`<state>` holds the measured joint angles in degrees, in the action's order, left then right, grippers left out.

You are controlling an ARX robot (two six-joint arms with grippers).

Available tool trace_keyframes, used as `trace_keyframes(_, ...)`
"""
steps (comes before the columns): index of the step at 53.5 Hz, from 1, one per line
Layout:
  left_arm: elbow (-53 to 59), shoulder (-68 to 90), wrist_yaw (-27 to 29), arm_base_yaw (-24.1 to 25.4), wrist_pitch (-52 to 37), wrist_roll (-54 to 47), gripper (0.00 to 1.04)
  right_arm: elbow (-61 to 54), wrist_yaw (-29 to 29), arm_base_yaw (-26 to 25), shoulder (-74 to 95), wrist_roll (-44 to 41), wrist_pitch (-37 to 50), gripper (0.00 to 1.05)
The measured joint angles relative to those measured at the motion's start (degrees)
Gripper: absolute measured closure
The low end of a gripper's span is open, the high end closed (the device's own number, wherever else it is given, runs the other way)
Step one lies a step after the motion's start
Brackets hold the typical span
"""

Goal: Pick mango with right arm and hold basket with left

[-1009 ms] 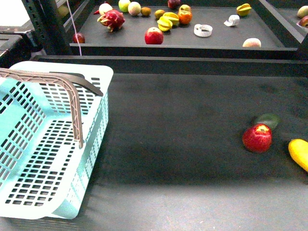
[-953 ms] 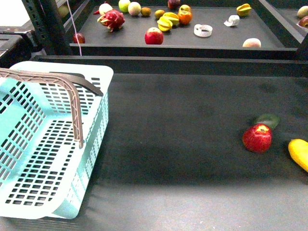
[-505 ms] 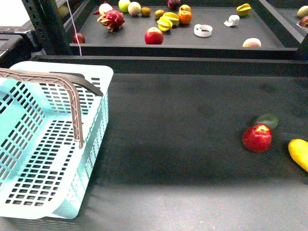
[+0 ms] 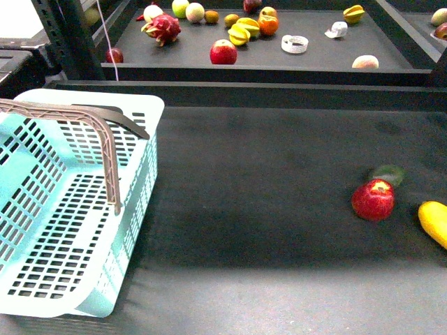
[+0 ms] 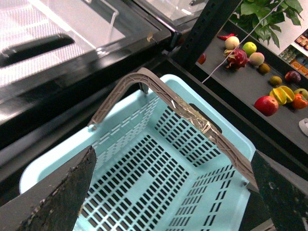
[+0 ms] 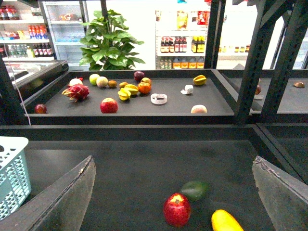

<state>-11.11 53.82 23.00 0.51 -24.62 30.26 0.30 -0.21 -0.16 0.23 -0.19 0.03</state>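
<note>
The yellow mango (image 4: 434,222) lies on the dark shelf at the far right, partly cut by the front view's edge. It also shows in the right wrist view (image 6: 225,222), between the open fingers of my right gripper (image 6: 175,192), which hovers well above and short of it. The turquoise basket (image 4: 143,178) with grey-brown handles (image 4: 98,129) stands at the left. In the left wrist view my open left gripper (image 5: 175,192) hangs above the basket's floor (image 5: 139,183), near its raised handle (image 5: 192,115). Neither arm shows in the front view.
A red apple (image 4: 374,200) and a dark green fruit (image 4: 388,174) lie just left of the mango. A raised back shelf (image 4: 307,59) holds several fruits, among them a starfruit (image 4: 239,35), a dragon fruit (image 4: 162,29) and another apple (image 4: 223,51). Black rack posts (image 6: 284,57) stand at the right.
</note>
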Motion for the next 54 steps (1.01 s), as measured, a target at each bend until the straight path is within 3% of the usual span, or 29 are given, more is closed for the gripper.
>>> trace_keyframes(11, -13.09, 28.94, -2.12, -1.55, -7.21, 12.57, 0.08, 0.00, -0.02, 0.00, 0.00, 0.00, -0.02, 0.08)
trace_keyframes(22, -22.47, 45.00, -5.03, -4.26, -9.66, 21.75, 0.08, 0.00, -0.02, 0.00, 0.00, 0.00, 0.00, 0.08)
trace_keyframes(38, -30.14, 54.10, -7.56, -3.43, -11.47, 28.59, 0.08, 0.00, -0.02, 0.00, 0.00, 0.00, 0.00, 0.08)
trace_keyframes(54, -33.18, 59.17, -9.73, 1.07, -17.40, 33.38, 0.09, 0.00, -0.02, 0.00, 0.00, 0.00, 0.00, 0.08)
